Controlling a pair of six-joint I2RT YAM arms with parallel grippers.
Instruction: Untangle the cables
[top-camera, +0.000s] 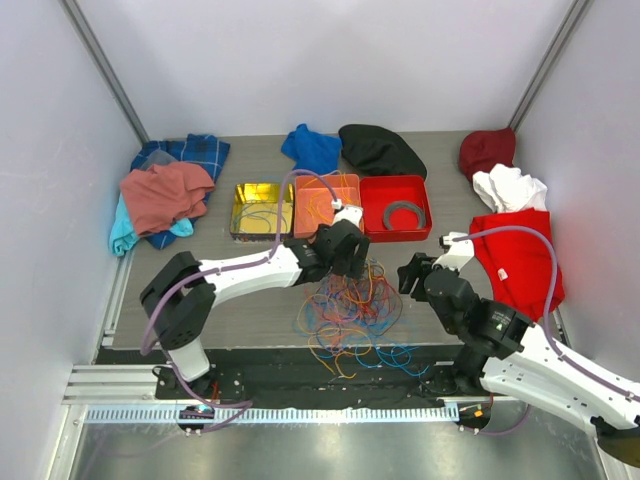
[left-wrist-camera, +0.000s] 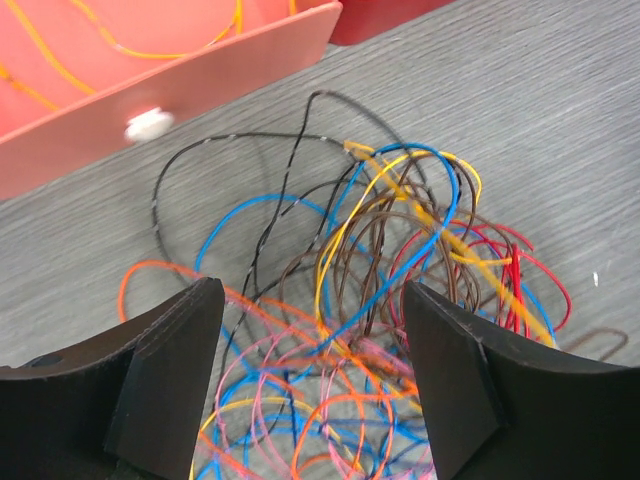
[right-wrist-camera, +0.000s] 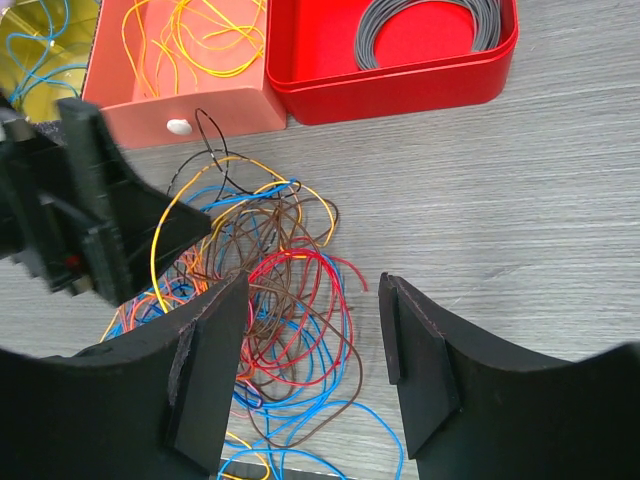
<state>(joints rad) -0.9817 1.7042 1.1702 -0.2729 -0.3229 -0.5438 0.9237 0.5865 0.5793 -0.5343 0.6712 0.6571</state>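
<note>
Left pincer (left-wrist-camera: 312, 300) hangs wide over the cables (top-camera: 345, 305), a loose many-coloured tangle on the table (top-camera: 255, 312) at centre frame; nothing gripped. Right pincer (right-wrist-camera: 312, 290) likewise wide and empty, just right of the tangle.

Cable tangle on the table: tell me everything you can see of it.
The cable tangle is a loose heap of thin, flexible wires in orange, yellow, blue, red, pink, brown and black, looped through one another. It lies on the grey table, just in front of the salmon tray, strands trailing toward the near edge. The left gripper hangs open over it; the right gripper stands open at its right side. Neither clamps a strand.
</note>
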